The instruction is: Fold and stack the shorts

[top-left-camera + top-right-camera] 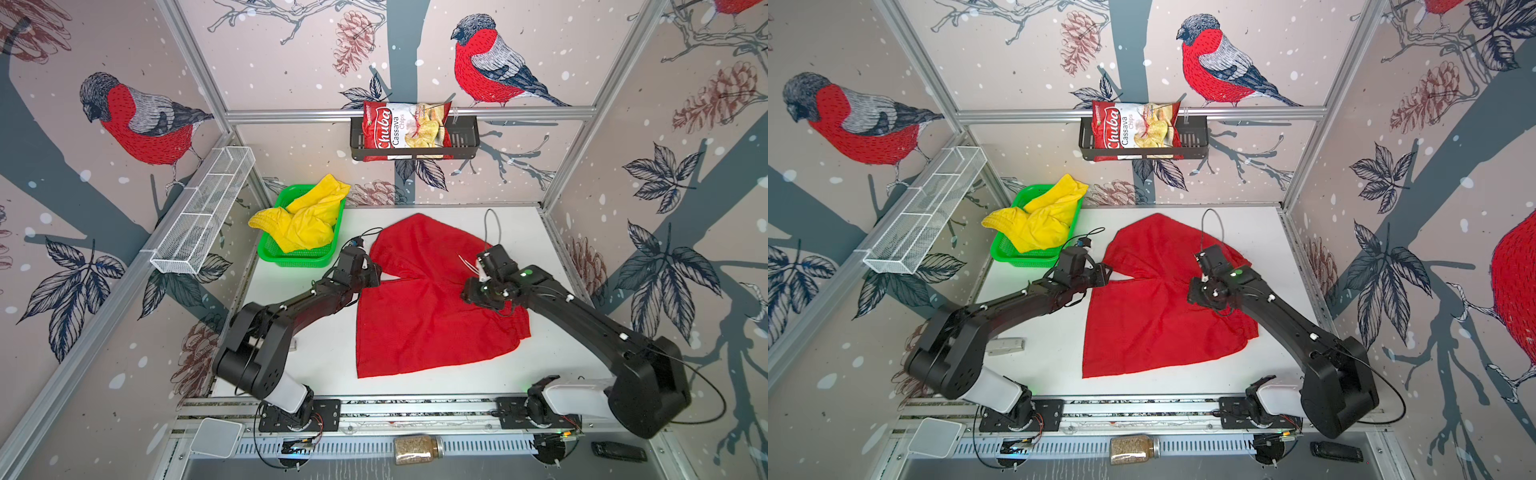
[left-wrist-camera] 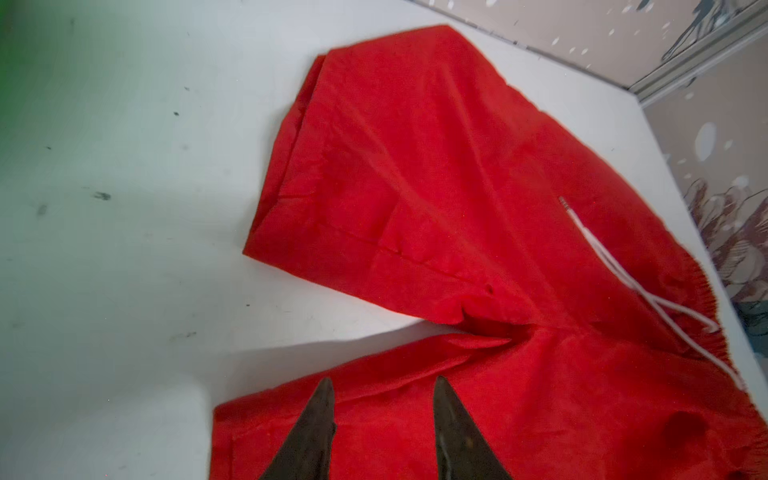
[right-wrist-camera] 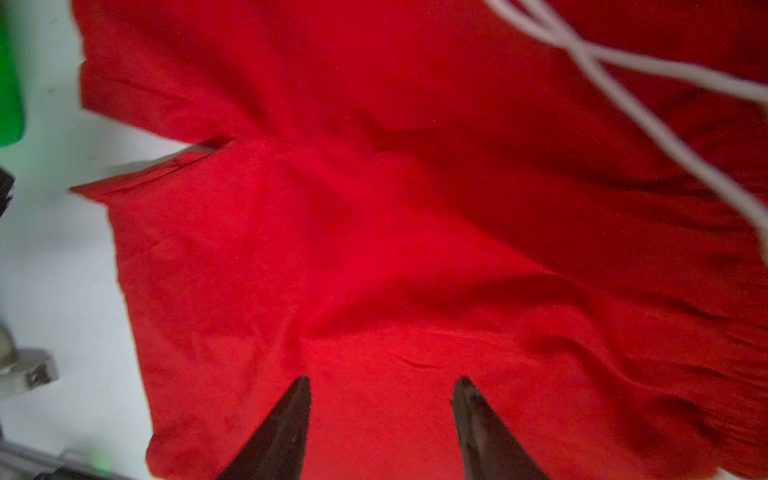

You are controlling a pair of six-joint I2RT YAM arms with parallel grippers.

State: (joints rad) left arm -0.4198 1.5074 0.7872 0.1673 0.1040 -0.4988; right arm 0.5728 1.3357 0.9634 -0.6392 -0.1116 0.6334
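Partly hidden: the right arm [image 1: 582, 316] lies across the waistband of the red shorts [image 1: 432, 316] in both top views, so that edge shows only in pieces.
Cut off: in each wrist view the dark fingers [image 2: 316, 428] run out of the frame, so only their pointed ends show.
Hard to make out: the right wrist view is soft and close. Whether either pair of tips touches the cloth cannot be told.
Red shorts: spread on the white table [image 1: 311, 357], near its middle. The two legs point left with a narrow V gap between them, and the waist is to the right.
Drawstring [image 2: 602, 249]: pale, lying loose on the red cloth by the waist.
Yellow shorts [image 1: 303, 220]: crumpled in the green basket [image 1: 291, 259] at the table's back left corner, spilling over its rim.
Left arm [image 1: 291, 316]: reaches low from the near rail to the shorts' left edge, by the V gap.
Left tool [image 2: 382, 384]: jaws parted over the near leg's hem, with nothing between them.
Right arm pose: bent in from the near right, with its wrist over the waist side.
Right tool [image 3: 382, 382]: jaws parted a little wider above red cloth, gripping nothing.
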